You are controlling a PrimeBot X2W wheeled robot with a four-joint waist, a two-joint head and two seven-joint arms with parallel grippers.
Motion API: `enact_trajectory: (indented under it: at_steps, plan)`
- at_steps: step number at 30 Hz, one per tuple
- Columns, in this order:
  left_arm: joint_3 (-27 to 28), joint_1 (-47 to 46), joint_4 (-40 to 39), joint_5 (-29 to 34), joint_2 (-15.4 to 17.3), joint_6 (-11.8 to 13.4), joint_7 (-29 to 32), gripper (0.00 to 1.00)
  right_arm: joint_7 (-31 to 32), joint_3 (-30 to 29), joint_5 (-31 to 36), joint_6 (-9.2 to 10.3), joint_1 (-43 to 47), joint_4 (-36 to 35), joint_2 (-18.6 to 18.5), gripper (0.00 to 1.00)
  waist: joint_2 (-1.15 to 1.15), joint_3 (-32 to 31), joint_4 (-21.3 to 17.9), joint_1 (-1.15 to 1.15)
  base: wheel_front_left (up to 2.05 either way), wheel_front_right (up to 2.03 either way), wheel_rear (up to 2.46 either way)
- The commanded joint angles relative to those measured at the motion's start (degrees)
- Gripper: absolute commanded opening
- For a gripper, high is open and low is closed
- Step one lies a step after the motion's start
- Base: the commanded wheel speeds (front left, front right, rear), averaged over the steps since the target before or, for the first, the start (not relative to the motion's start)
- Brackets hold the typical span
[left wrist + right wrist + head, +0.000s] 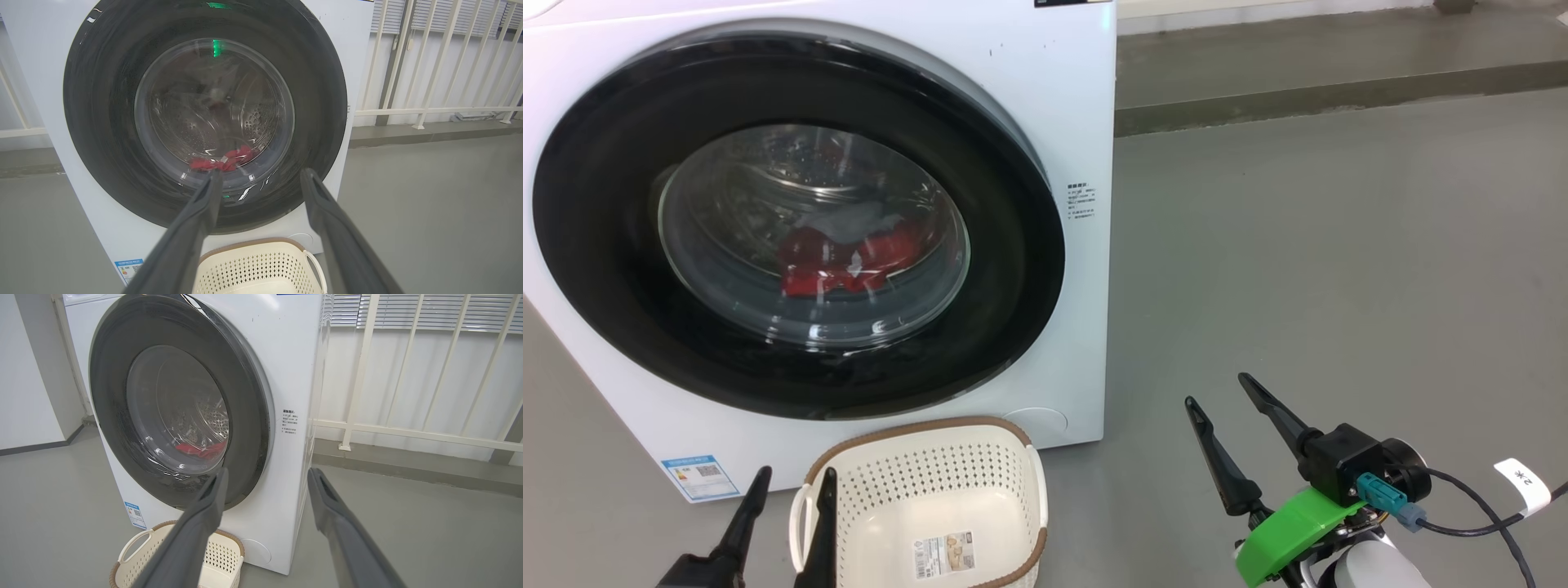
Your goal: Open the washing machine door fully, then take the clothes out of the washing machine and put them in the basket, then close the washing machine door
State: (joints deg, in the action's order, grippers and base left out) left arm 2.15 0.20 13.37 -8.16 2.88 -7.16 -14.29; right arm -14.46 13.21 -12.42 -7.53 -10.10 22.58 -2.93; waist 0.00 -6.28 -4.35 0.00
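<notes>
**Clerk:** Item one, the washing machine door (1005, 245)?
**Checker:** Round, with a wide glossy black rim and a bulging clear glass centre. It looks shut, flush on the front of the washing machine (1078, 106). No handle or hinge side can be made out.
**Clerk:** Contents?
**Checker:** The clothes (849, 257): red pieces with a pale grey-white one on top, heaped low in the steel drum, seen through the glass.
**Clerk:** Receptacle?
**Checker:** The basket (931, 482): cream, perforated, brown rim, a paper label on its bottom. It stands on the floor (1339, 245) just before the machine's base, below the door. Touching or not, cannot tell.
**Clerk:** Tools?
**Checker:** Left gripper (796, 471): fingers spread, holding nothing, low near the basket's left end. Right gripper (1217, 389): fingers spread, holding nothing, well apart from the machine, over bare floor to its right.
**Clerk:** Stage?
**Checker:** By my reading, step one is not yet begun; the door comes first.
**Clerk:** Hazards?
**Checker:** Probable ones. The rim is glossy and rounded, so fingers may slip off without catching an edge. Pulling at the wrong side would strain the hinge. The left fingers sit so near the basket that a careless lift could tip or shove it, and a displaced basket would let garments drop on the floor.
**Clerk:** Surroundings?
**Checker:** White railing (408, 433) behind on the right; blue sticker (698, 476) at the machine's lower left corner.
</notes>
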Motion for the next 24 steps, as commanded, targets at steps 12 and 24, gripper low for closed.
enact_trajectory:
  at_steps: [12, 24]
  plan:
    - [2.05, -0.76, -1.33, -0.47, 1.07, -0.33, -0.71, 1.0, -0.53, 1.28, -1.41, 0.04, -2.47, -0.44, 0.05, 0.0, 0.0, 0.21, 0.64, 0.0, 0.0, 0.0, 0.0]
    - [-1.04, -2.49, -2.29, -1.33, 2.1, -0.33, -0.71, 1.0, -0.54, -0.79, -19.17, 0.04, -6.22, 0.73, 0.05, 0.0, 0.0, 4.0, 2.65, 0.0, 0.0, 0.0, 0.0]
